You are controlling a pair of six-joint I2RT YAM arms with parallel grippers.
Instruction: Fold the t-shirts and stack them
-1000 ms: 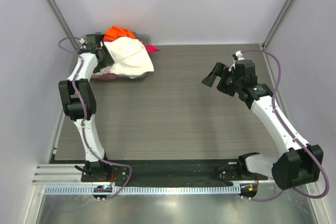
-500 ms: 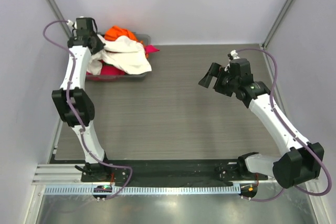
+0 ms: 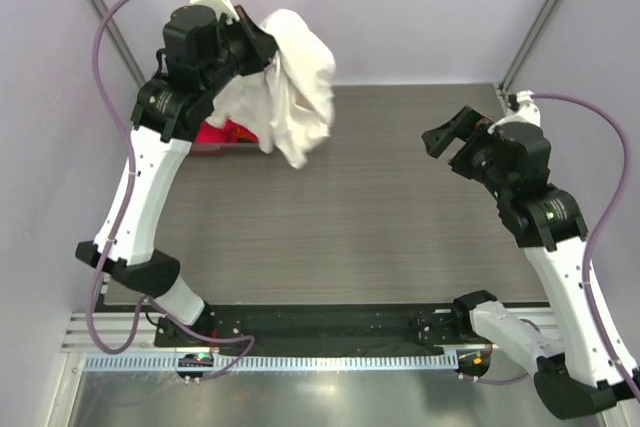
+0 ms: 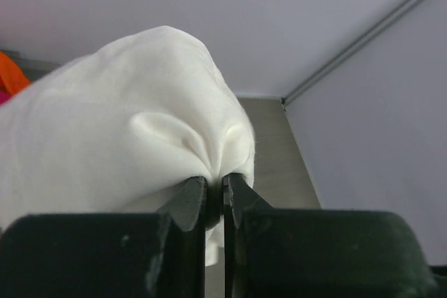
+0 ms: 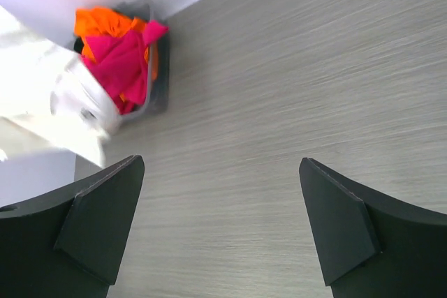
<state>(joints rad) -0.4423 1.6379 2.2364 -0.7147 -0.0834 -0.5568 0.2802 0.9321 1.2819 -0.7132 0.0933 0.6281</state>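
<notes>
A cream-white t-shirt hangs bunched in the air over the table's back left. My left gripper is shut on a pinch of its cloth. In the left wrist view the jaws are nearly together, with the white t-shirt gathered into folds between them. A hot pink t-shirt and an orange t-shirt lie crumpled in the grey bin at the back left. My right gripper hovers open over the right side of the table; its jaws stand wide apart with nothing between them.
The grey wood-grain table is walled by pale panels at the back and on both sides. In the top view the hanging shirt and left arm hide most of the bin; only some pink cloth shows.
The left gripper shut on the white t-shirt in the bin, lifted it high and swung it right. The right arm drew back to the right, still open.
</notes>
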